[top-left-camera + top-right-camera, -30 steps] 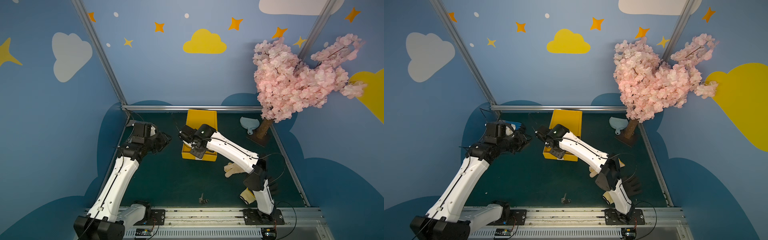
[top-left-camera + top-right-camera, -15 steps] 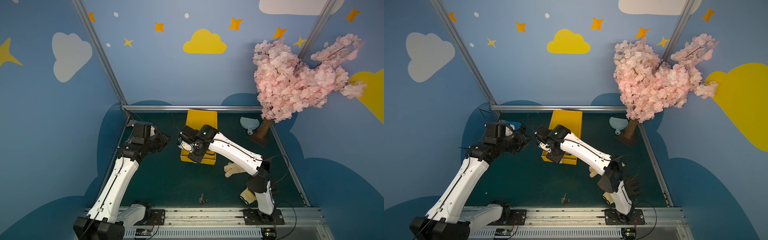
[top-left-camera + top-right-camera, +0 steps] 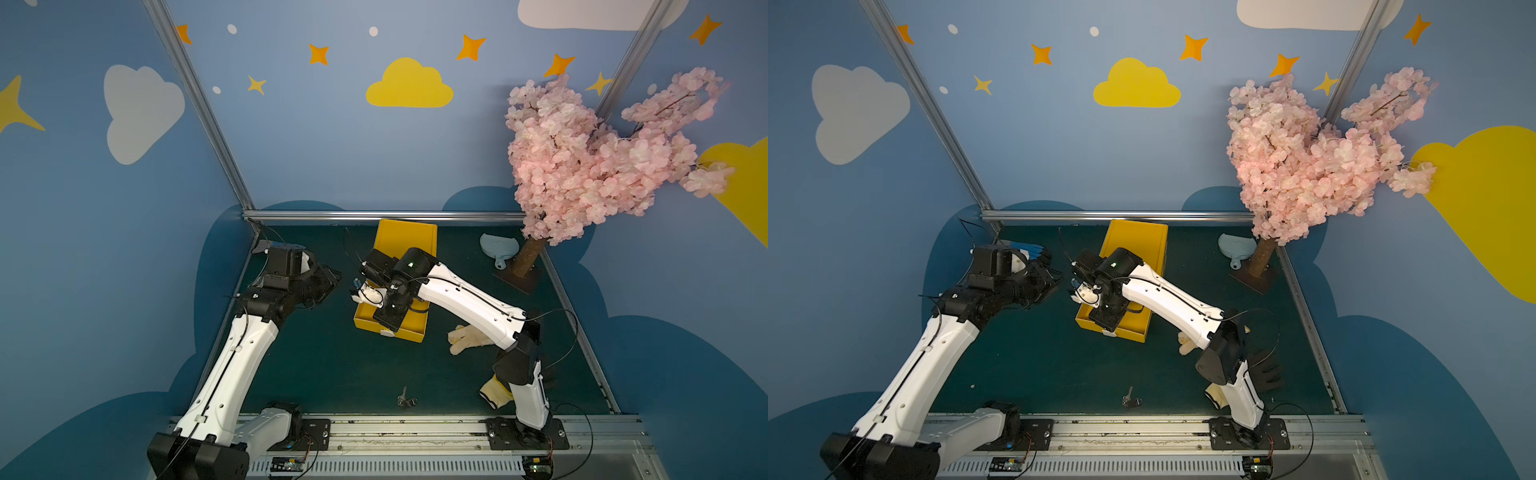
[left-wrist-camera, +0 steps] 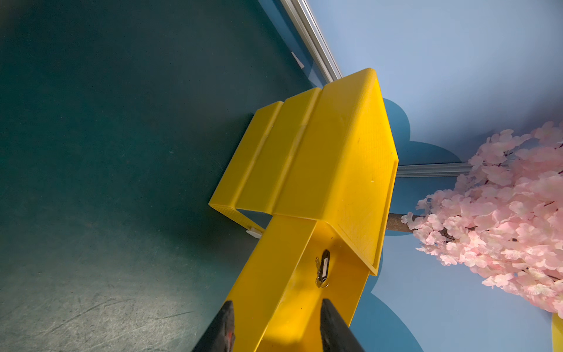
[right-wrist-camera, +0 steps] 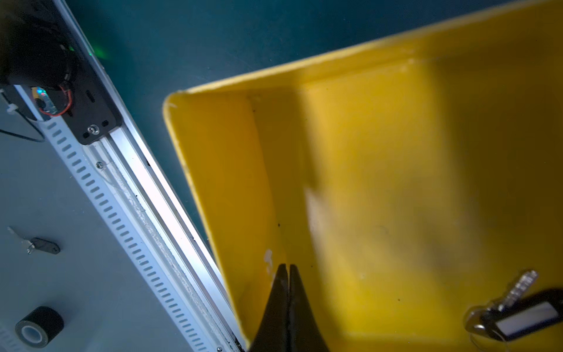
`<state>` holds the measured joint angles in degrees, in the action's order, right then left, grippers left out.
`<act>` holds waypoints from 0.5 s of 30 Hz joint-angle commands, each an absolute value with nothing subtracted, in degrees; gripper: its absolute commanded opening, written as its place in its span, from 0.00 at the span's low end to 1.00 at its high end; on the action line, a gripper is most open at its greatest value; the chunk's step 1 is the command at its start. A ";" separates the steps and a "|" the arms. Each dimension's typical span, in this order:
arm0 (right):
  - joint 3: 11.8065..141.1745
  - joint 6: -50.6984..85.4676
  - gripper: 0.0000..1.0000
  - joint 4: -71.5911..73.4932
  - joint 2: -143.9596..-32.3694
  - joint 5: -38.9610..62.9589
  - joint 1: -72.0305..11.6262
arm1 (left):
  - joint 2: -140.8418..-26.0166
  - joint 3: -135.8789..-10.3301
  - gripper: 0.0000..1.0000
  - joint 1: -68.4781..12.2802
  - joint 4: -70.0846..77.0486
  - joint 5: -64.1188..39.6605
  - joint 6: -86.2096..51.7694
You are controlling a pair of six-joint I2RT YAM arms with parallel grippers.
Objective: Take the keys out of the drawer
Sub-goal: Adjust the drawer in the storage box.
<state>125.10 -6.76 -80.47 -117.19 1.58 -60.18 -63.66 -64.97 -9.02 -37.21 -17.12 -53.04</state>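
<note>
The yellow drawer (image 3: pixel 419 329) (image 3: pixel 1136 332) stands pulled out of its yellow housing (image 3: pixel 405 237) at mid-table. One bunch of keys (image 4: pixel 323 268) (image 5: pixel 518 314), silver with a black tag and white label, lies on the drawer floor. My right gripper (image 3: pixel 387 326) (image 5: pixel 288 267) hangs over the drawer's front end, shut and holding nothing, some way from those keys. My left gripper (image 3: pixel 332 283) (image 4: pixel 277 303) is open just left of the drawer, its fingers (image 4: pixel 227 320) high above the table. A second bunch of keys (image 3: pixel 406 400) (image 3: pixel 1131 400) lies on the mat by the front rail.
A cream glove (image 3: pixel 469 338) and a black glove (image 3: pixel 1268 374) lie by the right arm's base. A blue glove (image 3: pixel 1027 249) sits behind my left wrist. The pink tree (image 3: pixel 582 166) and a pale blue scoop (image 3: pixel 498 247) occupy the back right.
My right gripper has turned and slid toward the drawer's front end, still shut. The left arm has hardly moved.
</note>
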 commanded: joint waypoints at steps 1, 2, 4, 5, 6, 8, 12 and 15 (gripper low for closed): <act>128.70 -4.48 0.06 -81.54 -115.29 -6.91 -59.56 | -63.54 -64.84 0.47 -8.85 -36.83 -17.36 -53.00; 129.48 -4.03 0.10 -81.66 -115.23 -9.11 -59.35 | -63.67 -64.81 0.47 -8.81 -36.83 -17.40 -53.02; 130.35 -3.63 0.17 -82.04 -115.11 -12.33 -58.89 | -63.65 -64.93 0.47 -8.79 -36.83 -17.47 -52.98; 130.38 -3.48 0.19 -82.33 -115.09 -14.24 -58.65 | -63.72 -65.03 0.47 -8.79 -36.83 -17.49 -52.93; 130.32 -3.38 0.22 -82.64 -115.13 -15.54 -58.42 | -63.73 -65.04 0.47 -8.79 -36.86 -17.49 -52.91; 129.45 -3.02 0.27 -83.71 -115.21 -18.01 -57.92 | -63.81 -65.05 0.47 -8.72 -36.63 -17.87 -52.93; 127.69 -2.23 0.29 -85.67 -116.23 -20.57 -56.55 | -64.00 -65.28 0.47 -8.70 -36.39 -18.11 -52.65; 127.58 -1.38 0.29 -87.48 -117.66 -23.20 -56.01 | -64.25 -65.27 0.47 -8.64 -36.15 -18.62 -52.56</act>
